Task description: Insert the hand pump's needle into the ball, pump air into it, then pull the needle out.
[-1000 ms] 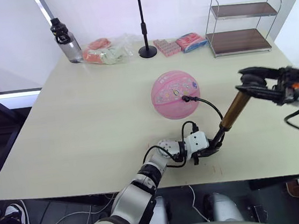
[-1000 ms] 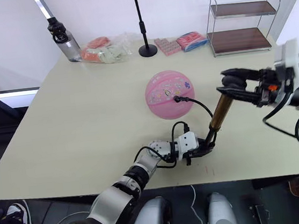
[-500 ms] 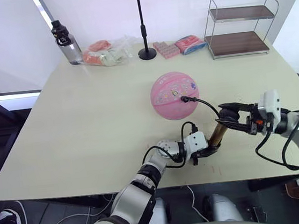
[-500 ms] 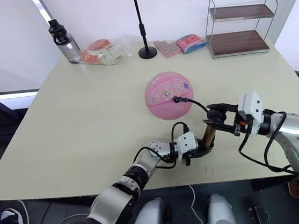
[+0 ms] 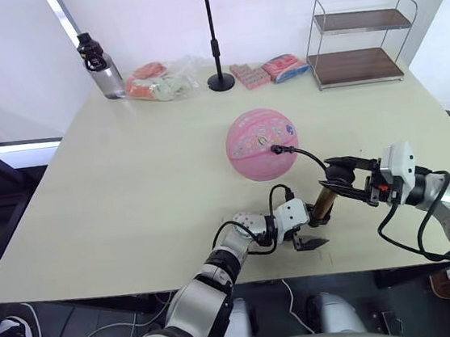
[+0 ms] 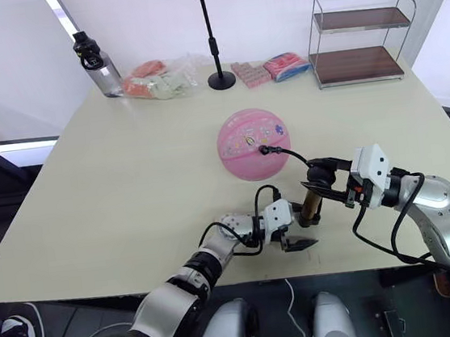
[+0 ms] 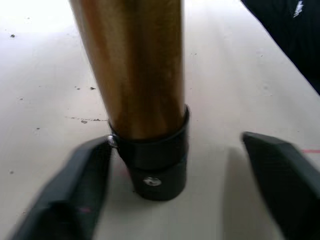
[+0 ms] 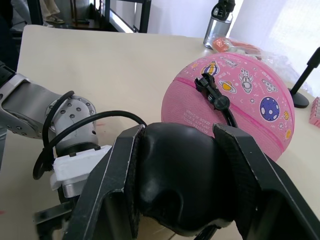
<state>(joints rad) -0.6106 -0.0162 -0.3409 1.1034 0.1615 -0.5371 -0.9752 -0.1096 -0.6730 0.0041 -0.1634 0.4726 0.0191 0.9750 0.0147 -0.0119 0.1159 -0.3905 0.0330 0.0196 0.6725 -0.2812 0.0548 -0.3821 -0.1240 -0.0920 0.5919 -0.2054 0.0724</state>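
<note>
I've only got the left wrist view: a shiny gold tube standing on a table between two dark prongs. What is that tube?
Observer: It's the hand pump. The right gripper is clamped on the black handle at its top.
Operator: Is it hooked up to anything?
Observer: Yes. Its thin black hose runs to the needle, which sits in the valve of the pink ball.
Operator: And the prongs?
Observer: They belong to the left gripper, which is open around the pump's base. Its arm reaches in over the near edge of the table.
</note>
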